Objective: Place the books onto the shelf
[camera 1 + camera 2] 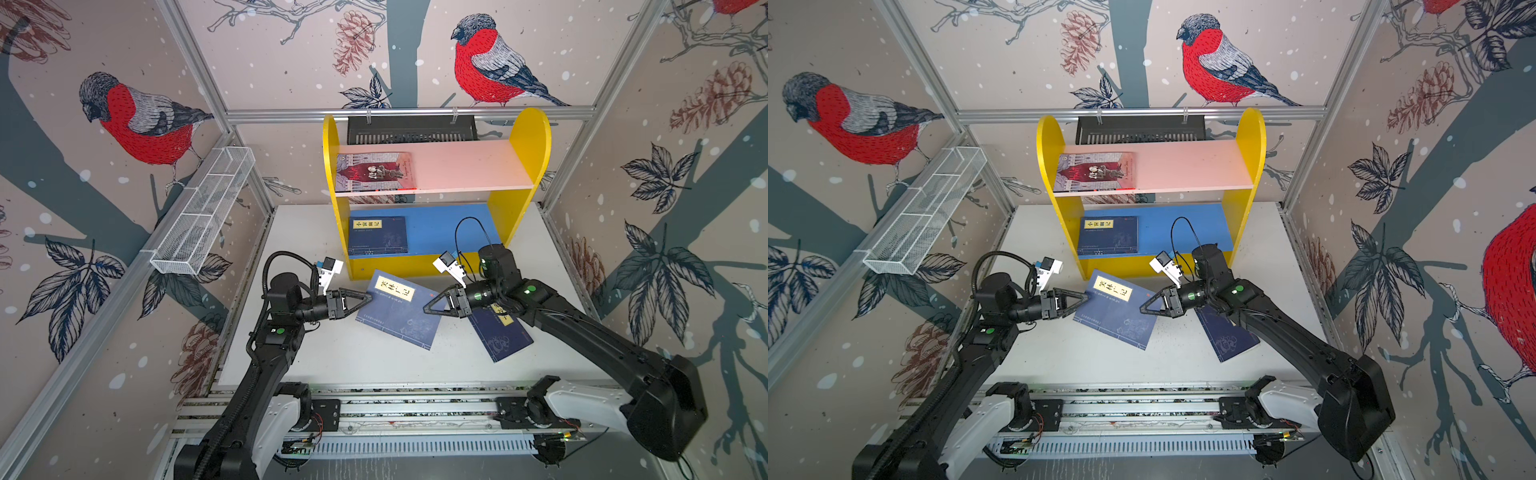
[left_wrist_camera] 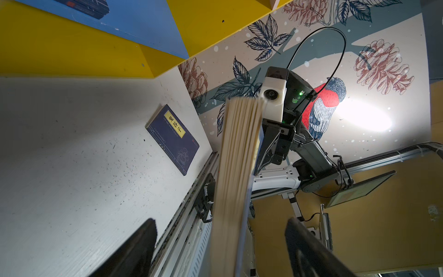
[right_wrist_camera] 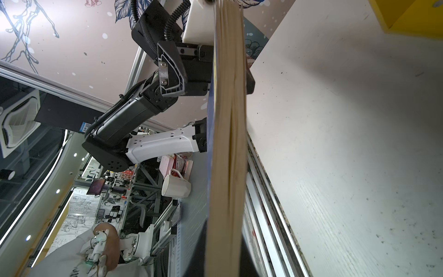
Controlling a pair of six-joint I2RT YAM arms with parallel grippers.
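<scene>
Right end effector [image 1: 430, 309] clamped on one edge of navy book [image 1: 395, 309], held above surface [image 1: 316, 357] before shelf [image 1: 530, 137]. Left end effector [image 1: 368, 297] open, fingers straddling opposite edge, not touching. Second navy book [image 1: 505, 338] flat on surface under right arm [image 1: 582, 328]. Third navy book [image 1: 378, 235] on blue board [image 1: 449, 224], lilac book [image 1: 374, 171] on pink board [image 1: 465, 166].

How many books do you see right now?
4: grey book on the pink board; navy book on the blue board; held book in the right gripper; last book on the table. More may be hidden.
</scene>
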